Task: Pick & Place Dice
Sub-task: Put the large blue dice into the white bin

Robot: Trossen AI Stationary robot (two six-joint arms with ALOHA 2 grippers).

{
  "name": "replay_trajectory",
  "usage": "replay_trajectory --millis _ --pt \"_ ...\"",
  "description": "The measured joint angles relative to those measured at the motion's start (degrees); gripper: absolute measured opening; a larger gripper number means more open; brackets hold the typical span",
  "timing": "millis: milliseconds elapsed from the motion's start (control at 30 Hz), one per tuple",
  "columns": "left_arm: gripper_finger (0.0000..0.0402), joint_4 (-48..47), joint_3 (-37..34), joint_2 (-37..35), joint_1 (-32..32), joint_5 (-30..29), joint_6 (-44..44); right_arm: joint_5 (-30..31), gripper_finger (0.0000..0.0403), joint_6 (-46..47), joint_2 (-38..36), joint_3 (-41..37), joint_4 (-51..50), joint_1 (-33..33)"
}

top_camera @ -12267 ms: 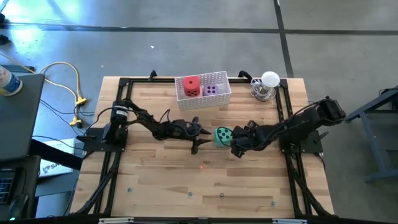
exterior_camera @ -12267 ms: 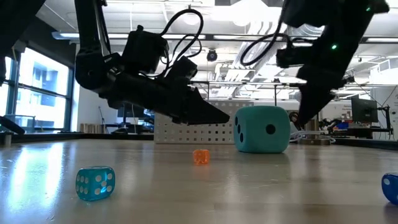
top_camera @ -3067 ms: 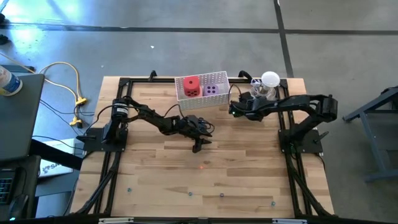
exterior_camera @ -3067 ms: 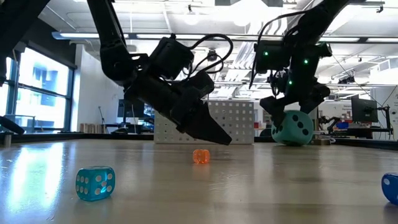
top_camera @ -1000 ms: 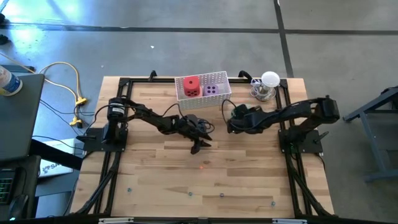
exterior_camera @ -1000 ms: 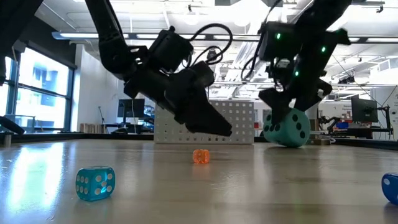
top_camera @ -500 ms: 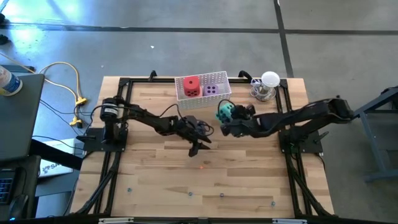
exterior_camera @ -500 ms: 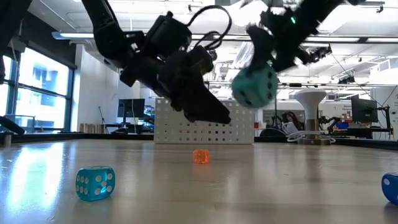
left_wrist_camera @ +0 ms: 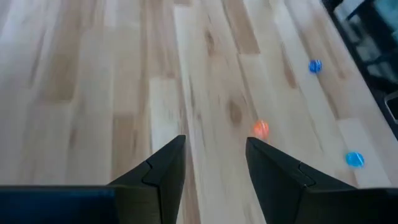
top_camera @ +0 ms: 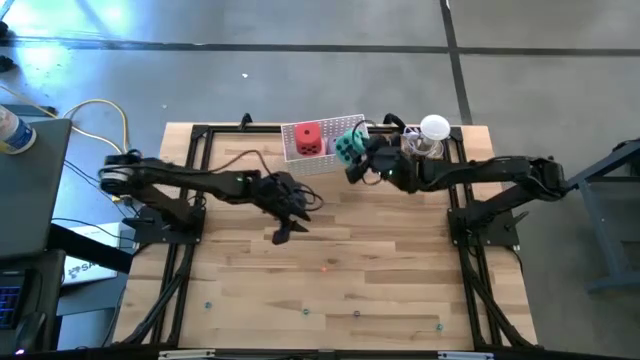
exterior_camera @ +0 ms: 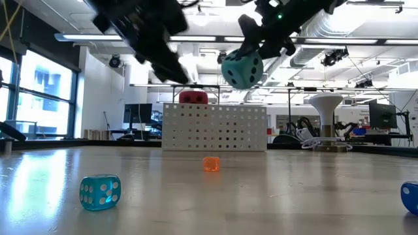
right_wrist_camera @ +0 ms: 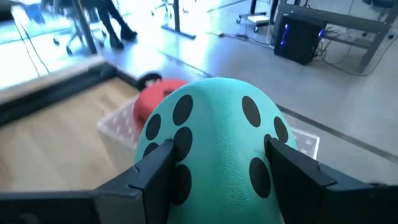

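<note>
teal die (top_camera: 349,146): soft cube, dark pips, held in the air, tilted, above the right part of the white basket (top_camera: 300,160) at the far edge of the table | red die (top_camera: 308,139): dark pips, inside the basket, left part | purple die: partly hidden

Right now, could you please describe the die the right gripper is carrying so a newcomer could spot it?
Find the white perforated basket at the table's far edge. Just above it, the right gripper holds the teal-green die: soft, dark-pipped, the only large die in the air, while the red die sits inside.
</note>
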Motion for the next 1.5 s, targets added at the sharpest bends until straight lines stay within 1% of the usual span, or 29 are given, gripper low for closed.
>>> replay_trajectory --millis 167,267,367,567,667,767,800,833,900,967,1000,1033,1067,1200,1300,1500 --pt "0.0163 -10.96 -0.02 -10.34 -0.10 -6.13 -0.03 -6.16 0.0202 -0.22 1.67 0.04 4.18 -5.45" --pt "0.0163 -14.19 -0.02 -15.73 -0.06 -10.39 -0.68 -8.50 0.0200 0.00 4.38 0.04 6.64 -8.11" --pt "0.0163 -15.99 -0.02 -19.69 -0.06 -12.56 -0.69 -9.95 0.0199 1.24 7.70 0.04 9.17 -10.37" --pt "0.0163 -20.42 -0.02 -23.45 -0.08 -16.32 -1.45 -11.19 0.0197 1.38 12.69 0.04 16.43 -12.78" --pt "0.0163 -22.47 -0.02 -23.99 -0.06 -17.54 -2.68 -14.62 0.0196 1.79 14.34 0.02 18.23 -13.83" --pt "0.0163 -23.65 -0.03 -24.03 -0.08 -17.60 -3.85 -14.63 0.0198 4.99 14.80 0.02 17.71 -14.64" --pt "0.0163 -24.09 -0.04 -24.02 -0.08 -17.60 -4.13 -14.18 0.0214 5.86 14.80 0.02 17.59 -14.82" --pt "0.0163 -24.17 -0.04 -24.02 -0.13 -17.58 -4.38 -13.74 0.0240 6.28 14.79 0.02 17.62 -14.89" --pt "0.0163 -24.53 -0.04 -24.02 -0.40 -17.58 -4.75 -12.86 0.0300 6.39 14.78 0.02 17.60 -14.76" --pt "0.0163 -24.59 -0.04 -24.00 -0.62 -17.58 -5.43 -13.31 0.0355 6.32 14.78 0.02 17.65 -14.49" --pt "0.0163 -24.54 -0.04 -23.99 -0.77 -17.58 -5.66 -13.71 0.0374 6.31 14.78 0.02 17.71 -14.46" --pt "0.0163 -24.57 -0.04 -23.99 -0.98 -17.58 -5.78 -14.25 0.0384 6.29 14.78 0.02 17.77 -14.43" --pt "0.0163 -24.56 -0.04 -23.99 -1.15 -17.58 -5.82 -14.85 0.0384 6.29 14.77 0.02 17.80 -14.43" --pt "0.0163 -24.52 -0.04 -23.99 -2.03 -17.58 -6.05 -14.52 0.0353 5.53 14.75 0.02 17.81 -13.82" --pt "0.0163 -24.52 -0.04 -23.99 -2.43 -17.58 -6.24 -14.47 0.0337 2.88 14.73 0.02 18.85 -13.00" --pt "0.0163 -24.54 -0.04 -23.99 -3.30 -17.58 -6.80 -14.45 0.0329 -0.11 14.51 0.02 21.95 -10.49"
